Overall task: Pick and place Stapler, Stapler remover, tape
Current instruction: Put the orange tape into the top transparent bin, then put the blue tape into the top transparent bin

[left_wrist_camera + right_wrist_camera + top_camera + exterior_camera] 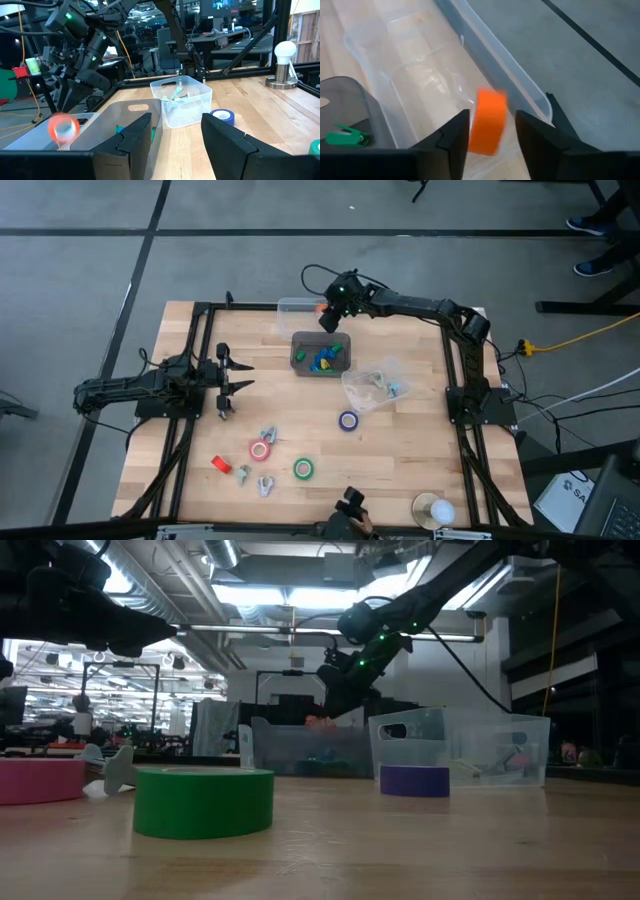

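My right gripper [492, 117] hangs open over the clear bin [295, 308] at the table's far edge, pointing slantwise down. An orange tape roll [487, 127] shows in the gap below its fingertips. In the left wrist view the roll [62, 127] is a blur under the fingers, apart from them, above the bin's floor. On the table lie a purple-blue tape roll [347, 420], a red-pink one [260, 450] and a green one [303, 469]. Grey staple removers [268, 436] and a small red stapler [221, 465] lie near them. My left gripper [240, 375] waits open at the left.
A grey bin [321, 352] with small blue and green pieces stands just nearer than the clear bin. Another clear bin [370, 388] with pale items stands right of centre. A white round lamp [433, 510] stands at the near right edge. Black frame rails run along both sides.
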